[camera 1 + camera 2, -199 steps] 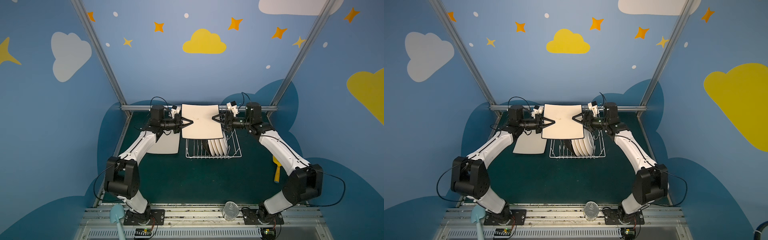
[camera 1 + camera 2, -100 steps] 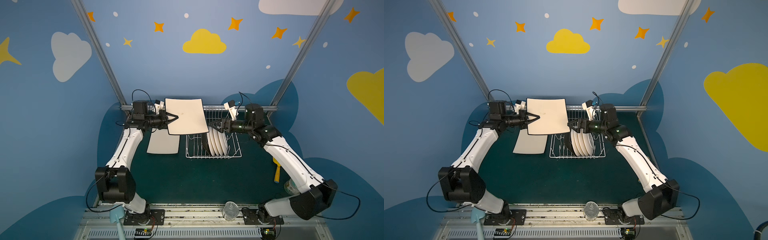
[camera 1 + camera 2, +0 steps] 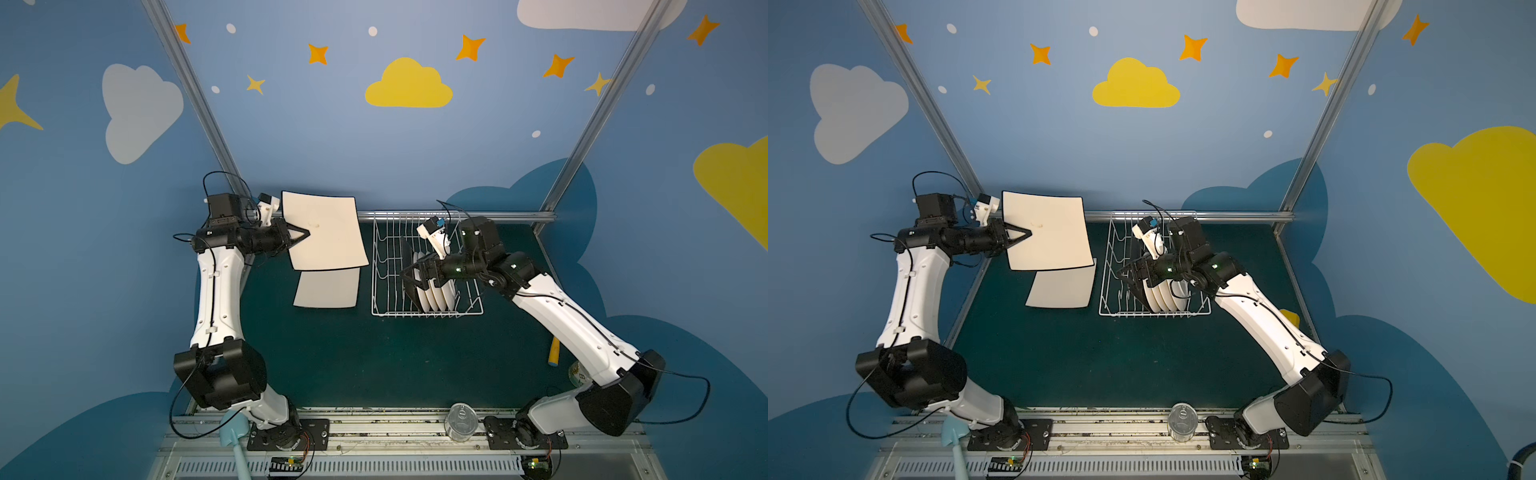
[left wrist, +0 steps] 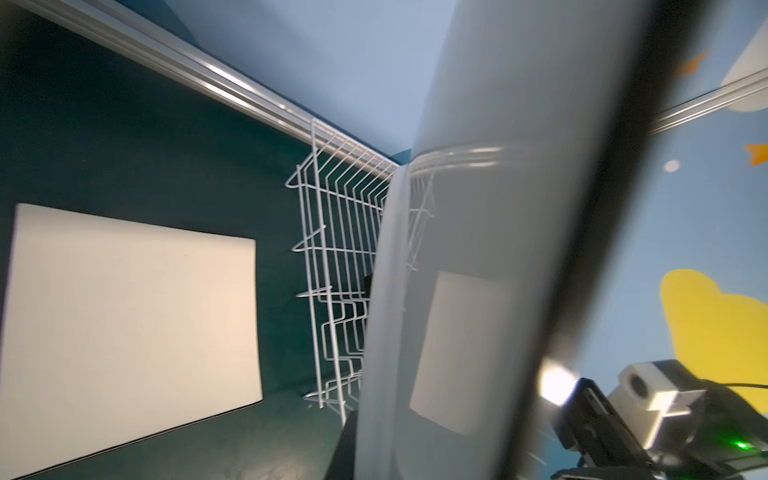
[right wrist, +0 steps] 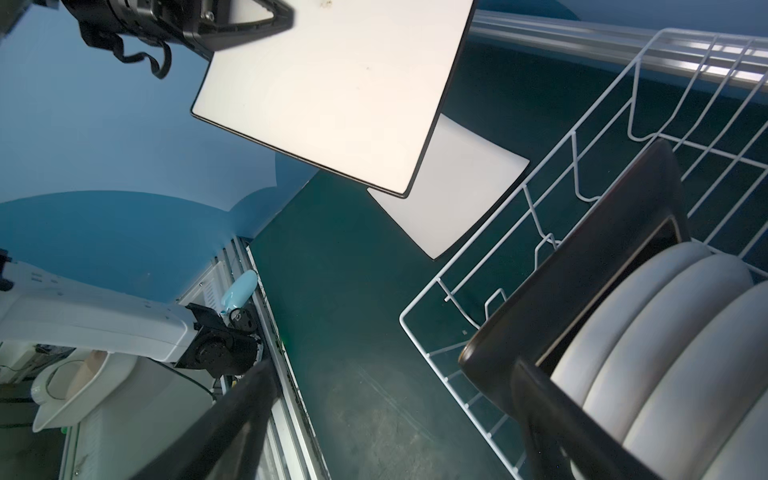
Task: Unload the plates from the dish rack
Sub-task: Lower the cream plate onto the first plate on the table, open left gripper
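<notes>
Clamping a dark-rimmed cream square plate (image 3: 332,237) at its nine o'clock edge, your left gripper (image 3: 305,233) holds it aloft at the dish rack's (image 3: 386,266) nine o'clock. Your right gripper (image 3: 409,279) gapes wide beside the racked black square plate (image 5: 582,266).

Robot lab test cell, not a home: blue backdrop walls (image 3: 311,137) w/ painted clouds (image 3: 408,85) & stars (image 3: 470,47), aluminium frame posts (image 3: 196,104), dark green mat (image 3: 374,361) as tabletop, left arm (image 3: 216,291) & right arm (image 3: 561,316) bolted to slotted metal rail (image 3: 395,420) at near edge.
</notes>
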